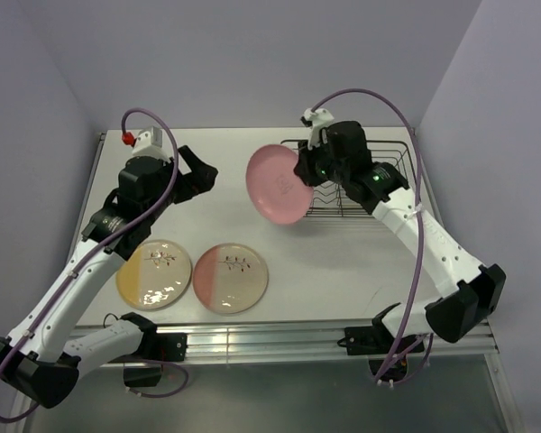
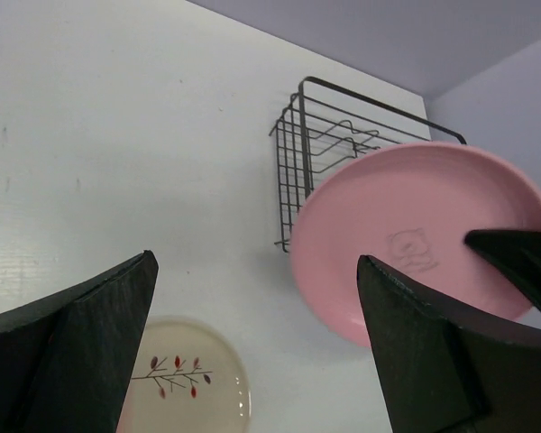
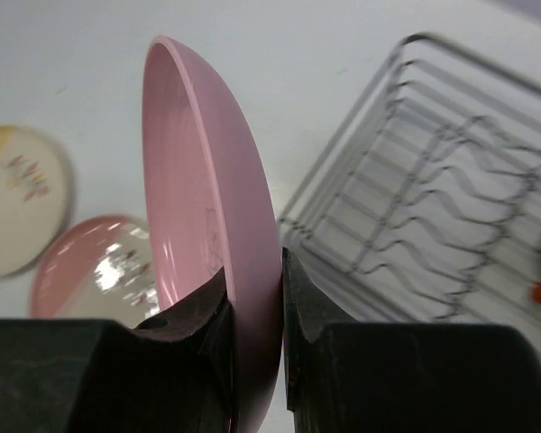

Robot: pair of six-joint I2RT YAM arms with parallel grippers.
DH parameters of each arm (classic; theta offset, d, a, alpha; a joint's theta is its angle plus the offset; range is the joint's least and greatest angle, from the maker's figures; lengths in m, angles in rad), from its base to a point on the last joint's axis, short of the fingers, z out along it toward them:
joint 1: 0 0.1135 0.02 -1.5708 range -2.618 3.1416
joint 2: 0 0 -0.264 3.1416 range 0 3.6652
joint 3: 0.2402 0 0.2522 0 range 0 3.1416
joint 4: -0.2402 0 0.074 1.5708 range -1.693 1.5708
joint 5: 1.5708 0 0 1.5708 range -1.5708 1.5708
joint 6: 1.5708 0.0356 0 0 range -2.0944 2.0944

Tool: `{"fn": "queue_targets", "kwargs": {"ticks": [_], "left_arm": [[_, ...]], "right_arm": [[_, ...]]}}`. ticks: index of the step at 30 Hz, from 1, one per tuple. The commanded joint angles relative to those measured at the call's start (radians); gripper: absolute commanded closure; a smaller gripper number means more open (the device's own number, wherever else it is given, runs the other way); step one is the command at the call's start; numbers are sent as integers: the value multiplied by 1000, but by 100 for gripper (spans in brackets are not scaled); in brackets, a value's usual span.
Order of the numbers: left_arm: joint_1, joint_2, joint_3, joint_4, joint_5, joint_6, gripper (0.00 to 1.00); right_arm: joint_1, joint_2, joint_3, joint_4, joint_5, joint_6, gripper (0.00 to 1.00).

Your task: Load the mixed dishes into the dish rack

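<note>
1 plate, the plain pink plate (image 1: 278,185), is hanging tilted beside the dish rack (image 1: 398,162); our right gripper (image 3: 252,289) is pinching its rim; our left gripper (image 2: 255,271) is gaping wide, empty; we are judging it needs lowering, edge first, between 2 dividers (image 3: 433,207).

No legible txt, labels or nos. for you here.
Only candidate: a faint stamped mark (image 2: 412,252) on the back of the plain pink plate (image 2: 415,207), approx centre, seen from the left wrist cam. You get an outline w/ blurred strokes inside, too faint to read. It also shows in the top view, equally unreadable.
</note>
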Motion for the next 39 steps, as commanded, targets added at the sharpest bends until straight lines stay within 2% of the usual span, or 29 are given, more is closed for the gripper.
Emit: {"fn": "queue_targets", "kwargs": {"ticks": [1, 2, 3, 5, 8, 10, 11, 12, 14, 16, 17, 19, 22, 24, 27, 34, 39], "left_arm": [[-2, 7, 14, 34, -101, -73, 1], [-2, 9, -27, 92, -52, -83, 1], [-2, 9, -54, 126, -23, -96, 1], [-2, 12, -125, 210, 27, -134, 1], [-3, 22, -188, 249, 73, -163, 1], [-6, 21, -217, 269, 97, -160, 2], [-8, 21, -246, 279, 106, -156, 3], [-8, 19, -257, 282, 114, -151, 3], [-11, 19, -285, 295, 128, -142, 4], [-14, 19, -299, 290, 149, -130, 4], [-15, 19, -306, 292, 151, -128, 5], [-18, 21, -328, 313, 166, -117, 5], [-18, 44, -317, 300, 154, -82, 4], [-17, 65, -306, 290, 153, -67, 4], [-17, 104, -297, 296, 171, -47, 4], [-17, 153, -335, 361, 185, -48, 5], [-17, 157, -362, 407, 206, -65, 5]], "right_arm": [[0, -124, -40, 213, 363, -134, 100], [-2, -134, -63, 302, 455, -181, 100], [-2, -145, -94, 348, 489, -287, 100], [-17, -134, -88, 407, 509, -369, 100], [-100, -56, 42, 370, 427, -432, 100], [-139, -41, 45, 417, 411, -531, 100], [-150, -30, 30, 462, 391, -591, 100], [-164, -26, 16, 479, 294, -742, 100], [-204, 16, 30, 558, 272, -844, 100], [-227, 42, 42, 559, 209, -933, 100], [-245, 53, 12, 612, 186, -1038, 100], [-270, 79, 35, 590, 93, -1102, 100], [-351, 126, 94, 438, -64, -1171, 100], [-394, 169, 148, 366, -116, -1246, 100], [-422, 215, 171, 344, -158, -1343, 100], [-428, 294, 308, 166, -330, -1473, 100], [-413, 287, 295, 116, -382, -1536, 100]]}}
